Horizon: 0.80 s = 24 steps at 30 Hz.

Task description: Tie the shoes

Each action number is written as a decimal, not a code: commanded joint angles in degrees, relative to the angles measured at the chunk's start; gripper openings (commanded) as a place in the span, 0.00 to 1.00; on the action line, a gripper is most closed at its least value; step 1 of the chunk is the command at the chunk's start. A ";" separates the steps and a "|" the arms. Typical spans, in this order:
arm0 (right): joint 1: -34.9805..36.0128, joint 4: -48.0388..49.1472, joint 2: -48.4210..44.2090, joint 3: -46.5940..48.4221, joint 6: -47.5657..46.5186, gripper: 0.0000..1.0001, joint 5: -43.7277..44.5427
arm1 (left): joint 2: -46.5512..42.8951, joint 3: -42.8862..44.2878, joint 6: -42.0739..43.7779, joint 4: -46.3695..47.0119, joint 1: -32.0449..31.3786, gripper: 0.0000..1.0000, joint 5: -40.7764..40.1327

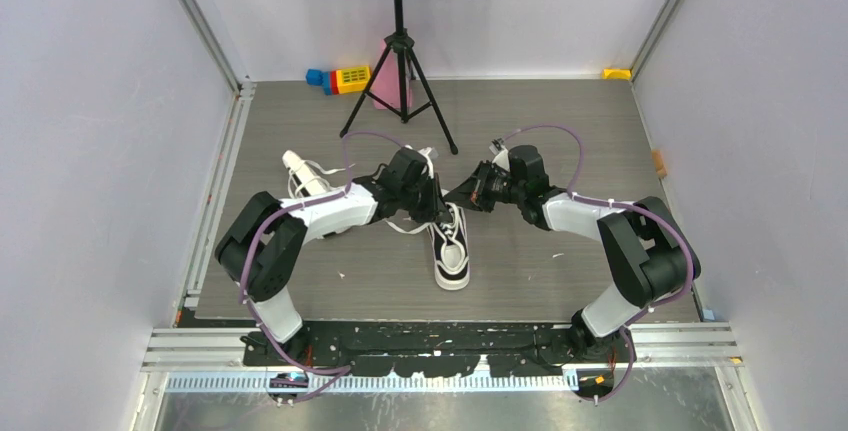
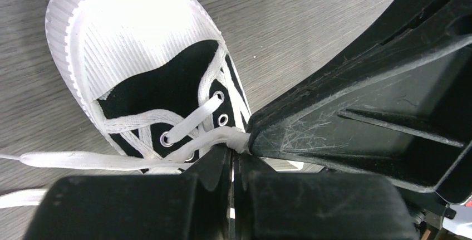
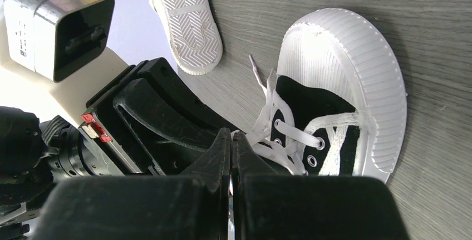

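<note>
Grey table (image 1: 560, 121), two shoes (image 1: 451, 249).

heel of shoe (image 1: 452, 251): under left gripper (image 1: 437, 205) and right gripper (image 1: 458, 194), top view.
second shoe (image 3: 186, 23): sole up, cut by top edge in right wrist view.
lace (image 2: 83, 160): runs off left edge; its end meets the closed left fingertips (image 2: 214, 167), pinched or not, cannot tell.
coloured objects at back wall (image 1: 340, 78): too small to name.
stand (image 1: 400, 51): top cut off.

A music stand (image 1: 400, 46), toy blocks (image 1: 345, 79) beside it.
</note>
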 commanded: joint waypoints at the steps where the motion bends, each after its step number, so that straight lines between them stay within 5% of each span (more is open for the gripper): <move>1: 0.12 2.71 -2.17 -0.26 0.75 0.00 0.76 | -1.91 -1.08 2.07 4.29 -0.34 0.00 -3.55; 15: 1.24 -2.54 -4.86 -0.39 0.15 0.00 9.04 | 5.17 -0.94 0.46 10.31 -0.43 0.00 14.00; 24: 1.28 -10.63 -7.14 0.83 -3.82 0.03 11.30 | 5.82 -1.88 1.15 10.57 1.01 0.00 16.74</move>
